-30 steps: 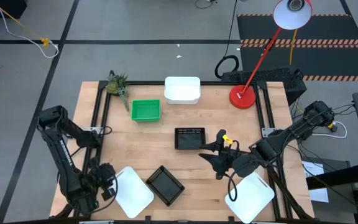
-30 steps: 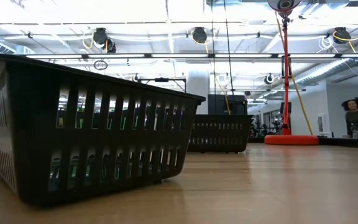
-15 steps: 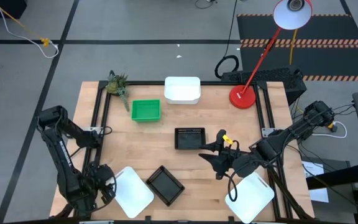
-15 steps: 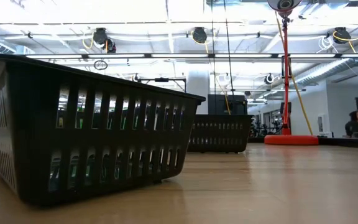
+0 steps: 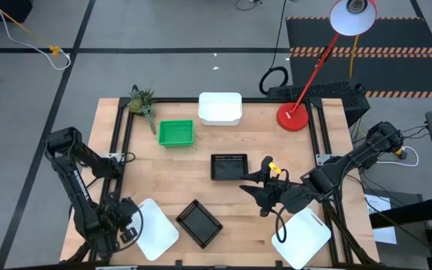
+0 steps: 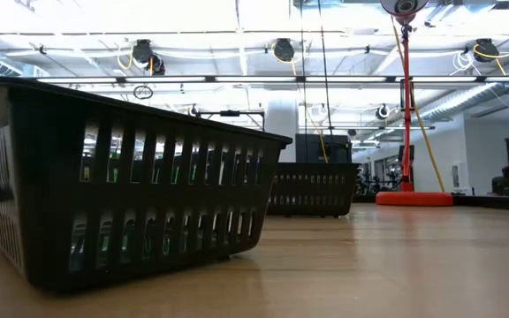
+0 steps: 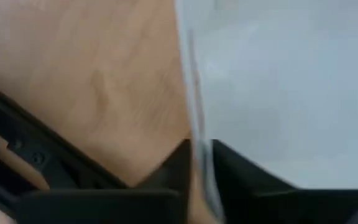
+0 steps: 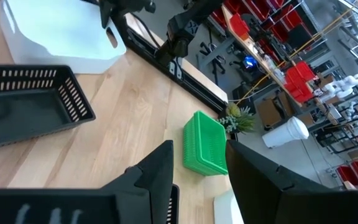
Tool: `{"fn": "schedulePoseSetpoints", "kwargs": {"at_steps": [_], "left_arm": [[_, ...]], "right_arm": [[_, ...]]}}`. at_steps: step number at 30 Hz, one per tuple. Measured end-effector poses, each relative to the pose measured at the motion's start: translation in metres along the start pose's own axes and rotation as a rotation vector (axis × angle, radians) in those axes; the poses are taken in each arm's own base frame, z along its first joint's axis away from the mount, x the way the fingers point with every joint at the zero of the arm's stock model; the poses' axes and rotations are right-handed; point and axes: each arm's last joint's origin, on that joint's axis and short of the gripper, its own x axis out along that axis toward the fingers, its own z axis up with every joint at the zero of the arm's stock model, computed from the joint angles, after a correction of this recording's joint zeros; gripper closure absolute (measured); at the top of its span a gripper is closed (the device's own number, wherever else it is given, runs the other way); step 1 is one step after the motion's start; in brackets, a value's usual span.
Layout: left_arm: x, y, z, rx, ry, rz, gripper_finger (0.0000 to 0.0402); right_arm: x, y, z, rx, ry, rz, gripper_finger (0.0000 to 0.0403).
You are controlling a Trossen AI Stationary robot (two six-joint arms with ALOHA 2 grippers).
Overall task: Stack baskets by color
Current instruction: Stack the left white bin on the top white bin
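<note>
My left gripper (image 5: 128,227) is at the near left corner, shut on the left rim of a white basket (image 5: 156,229) that lies on the table. A black basket (image 5: 199,223) sits just right of it and another (image 5: 229,166) at mid-table. A green basket (image 5: 175,133) and a second white basket (image 5: 220,108) are toward the far edge. My right gripper (image 5: 264,192) hovers open with nothing between its fingers, right of the middle black basket, its arm over a third white basket (image 5: 304,235). My left gripper (image 7: 199,149) has the white basket's thin side wall (image 7: 194,115) between its two fingers (image 7: 178,163), one finger on the inner side and one on the outer. It comes from above, pointing steeply down. Whether the basket's base still lies flat on the table, I cannot tell.
A red lamp base (image 5: 292,117) stands at the far right and a small plant (image 5: 142,103) at the far left corner. A black frame rail (image 5: 118,142) runs along the table's left side. Bare wood lies between the green basket and the near black one.
My left gripper has come down a little at the white basket's left rim. The basket has shifted slightly toward the table's left edge. My right arm has kept still.
</note>
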Motion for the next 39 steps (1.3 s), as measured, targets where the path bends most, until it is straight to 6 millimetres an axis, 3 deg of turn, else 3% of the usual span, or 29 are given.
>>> {"fn": "schedulePoseSetpoints", "kwargs": {"at_steps": [2, 5, 9, 12, 16, 21, 30, 39], "left_arm": [[-0.003, 0.003, 0.003, -0.008, 0.009, 0.007, 0.0385], [-0.014, 0.008, 0.01, 0.0, 0.008, 0.043, 0.0386], [-0.042, 0.016, 0.027, 0.009, 0.005, 0.106, 0.0395], [-0.067, 0.022, 0.043, -0.002, -0.004, 0.167, 0.0394], [-0.09, 0.016, 0.068, 0.114, -0.048, 0.051, 0.0396], [-0.11, 0.014, 0.105, 0.254, -0.219, 0.026, 0.0398], [-0.106, 0.017, 0.166, 0.461, -0.404, 0.137, 0.0398], [-0.096, -0.006, 0.203, 0.656, -0.615, 0.119, 0.0397]], "right_arm": [[0.0, -0.001, 0.001, 0.012, -0.01, -0.006, 0.0264], [0.002, -0.004, 0.002, 0.035, -0.022, -0.017, 0.0264], [0.008, -0.011, 0.001, 0.125, -0.017, -0.044, 0.0264], [0.015, -0.02, -0.003, 0.206, -0.001, -0.076, 0.0264], [0.028, -0.026, -0.005, 0.266, -0.003, -0.105, 0.0264], [0.052, -0.021, -0.003, 0.282, -0.077, -0.009, 0.0264], [0.077, -0.011, 0.008, 0.286, -0.242, 0.007, 0.0264], [0.087, -0.007, 0.004, 0.269, -0.209, -0.057, 0.0232]]}}
